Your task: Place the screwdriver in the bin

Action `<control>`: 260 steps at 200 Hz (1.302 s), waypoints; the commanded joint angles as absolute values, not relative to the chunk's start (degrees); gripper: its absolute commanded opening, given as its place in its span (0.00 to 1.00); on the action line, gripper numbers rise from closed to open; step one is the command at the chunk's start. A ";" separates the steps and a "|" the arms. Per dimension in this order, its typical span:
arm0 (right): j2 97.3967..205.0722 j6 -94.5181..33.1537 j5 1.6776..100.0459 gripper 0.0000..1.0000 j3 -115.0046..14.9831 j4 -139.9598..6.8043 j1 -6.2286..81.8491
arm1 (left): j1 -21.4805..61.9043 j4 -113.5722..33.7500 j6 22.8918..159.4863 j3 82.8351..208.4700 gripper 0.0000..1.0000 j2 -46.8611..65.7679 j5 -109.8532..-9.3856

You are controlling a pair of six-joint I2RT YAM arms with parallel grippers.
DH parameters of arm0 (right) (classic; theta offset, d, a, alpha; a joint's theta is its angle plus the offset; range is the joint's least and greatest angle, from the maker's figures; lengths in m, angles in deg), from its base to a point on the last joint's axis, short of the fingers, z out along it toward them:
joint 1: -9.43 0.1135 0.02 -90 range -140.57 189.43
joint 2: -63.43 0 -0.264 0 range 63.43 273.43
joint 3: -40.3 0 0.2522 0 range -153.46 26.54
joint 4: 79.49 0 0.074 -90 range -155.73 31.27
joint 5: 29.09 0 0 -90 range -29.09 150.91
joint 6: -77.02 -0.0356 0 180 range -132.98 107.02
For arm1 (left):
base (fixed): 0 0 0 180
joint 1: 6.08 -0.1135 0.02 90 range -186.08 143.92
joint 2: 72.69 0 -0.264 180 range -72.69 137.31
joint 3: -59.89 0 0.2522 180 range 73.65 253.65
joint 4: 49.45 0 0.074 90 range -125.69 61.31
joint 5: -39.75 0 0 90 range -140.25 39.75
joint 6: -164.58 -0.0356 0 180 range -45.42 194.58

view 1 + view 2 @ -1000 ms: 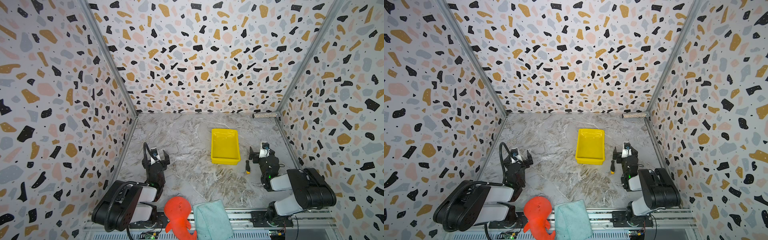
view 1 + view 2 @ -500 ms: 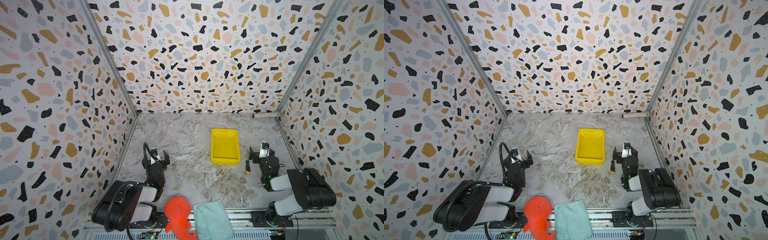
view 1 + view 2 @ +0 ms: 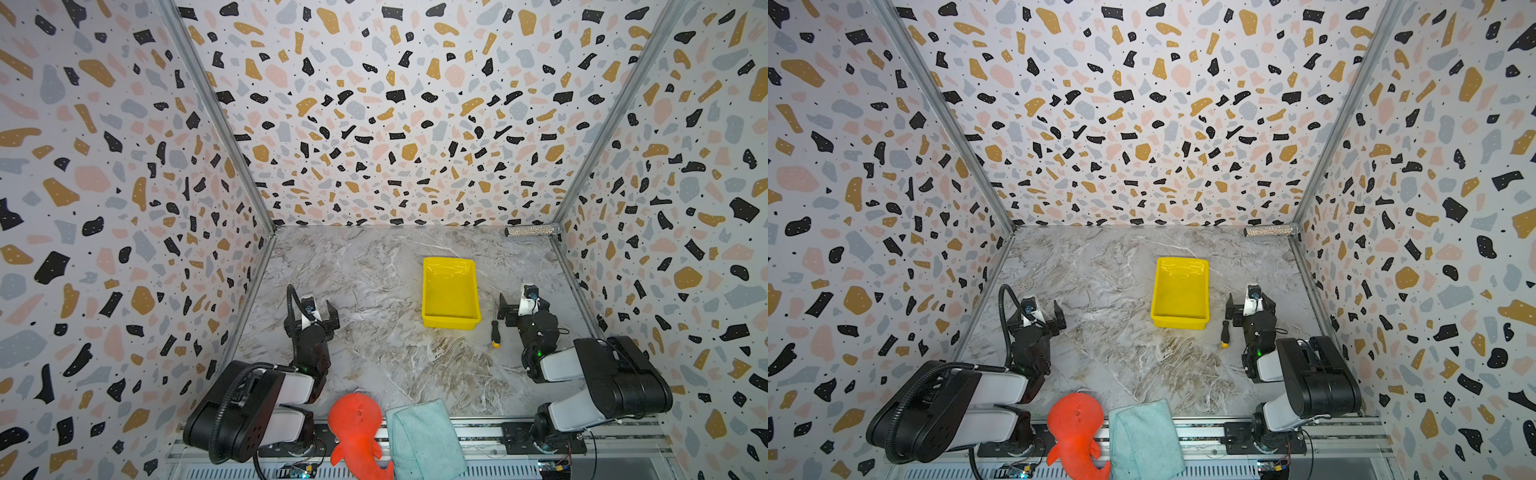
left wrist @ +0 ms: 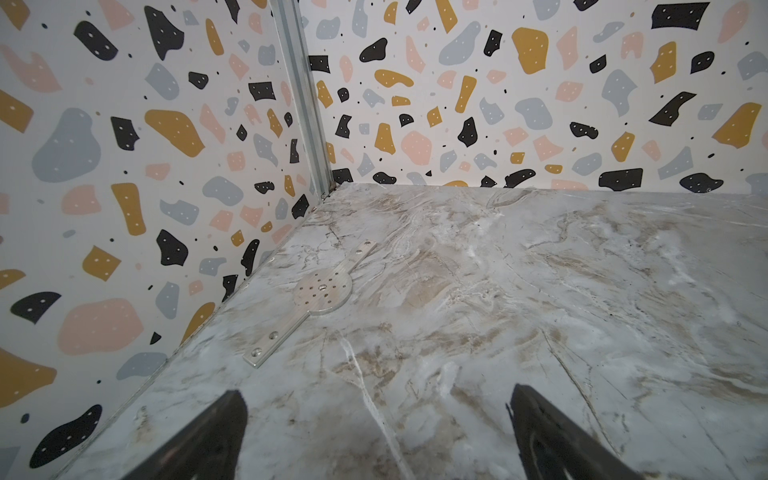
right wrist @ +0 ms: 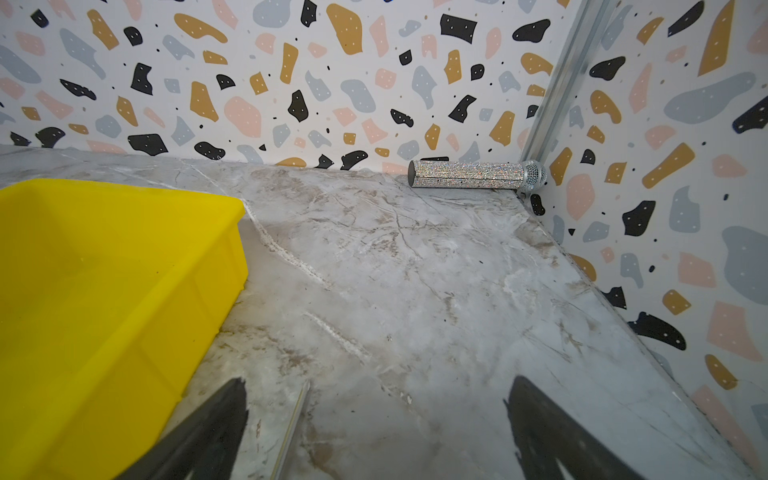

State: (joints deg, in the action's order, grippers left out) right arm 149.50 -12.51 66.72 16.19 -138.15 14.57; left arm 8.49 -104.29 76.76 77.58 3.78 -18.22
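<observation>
Left tool (image 3: 312, 308): lower left, jaws spread, released.
Orange plush toy (image 3: 355, 419): bottom edge, beside the folded teal cloth (image 3: 424, 436).
Bright yellow rectangular plastic bin (image 3: 451, 321): right of centre on the marbled counter (image 3: 374, 291).
Small black-handled screwdriver with yellow-orange cap (image 3: 494, 330): flat on the counter, just right of the bin, outside it.
Right tool (image 3: 523, 302): right side, jaws spread, released.
Glittery silver cylinder (image 3: 532, 230): upper right, against the back wall.

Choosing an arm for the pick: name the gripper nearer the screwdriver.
The right gripper: the screwdriver lies right beside its open fingers, next to the bin. The left gripper sits well beyond the bin's other side.
</observation>
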 commanded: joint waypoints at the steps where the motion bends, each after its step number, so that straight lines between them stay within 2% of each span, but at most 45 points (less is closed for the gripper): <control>1: 149.04 -12.94 66.98 0.99 15.10 -138.18 14.65 | 8.25 -106.80 76.93 78.66 1.00 3.33 -17.99; 158: 148.70 -12.83 66.87 0.99 15.45 -138.59 14.58 | 8.25 -106.79 76.93 78.66 1.00 3.25 -17.99; 212: 140.53 -14.17 76.18 0.99 18.91 -138.24 16.53 | 8.25 -107.73 76.49 78.52 1.00 2.62 -17.98; 222: 137.51 -15.27 79.88 0.99 19.38 -135.76 17.19 | 8.29 -102.90 75.04 80.01 1.00 -0.25 -20.57; 237: 131.85 -16.93 83.97 0.99 17.94 -126.88 18.75 | 9.56 -86.85 72.59 85.83 1.00 -7.24 -24.70; 260: 119.37 -19.51 90.10 0.99 11.50 -102.85 25.56 | 16.82 -70.98 77.28 91.70 1.00 -17.98 -18.07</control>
State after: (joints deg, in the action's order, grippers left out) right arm 129.30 -15.57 81.30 17.96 -125.69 20.41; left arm 11.31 -86.89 75.01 85.36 -8.75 -20.73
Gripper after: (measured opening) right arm 0.990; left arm 0.997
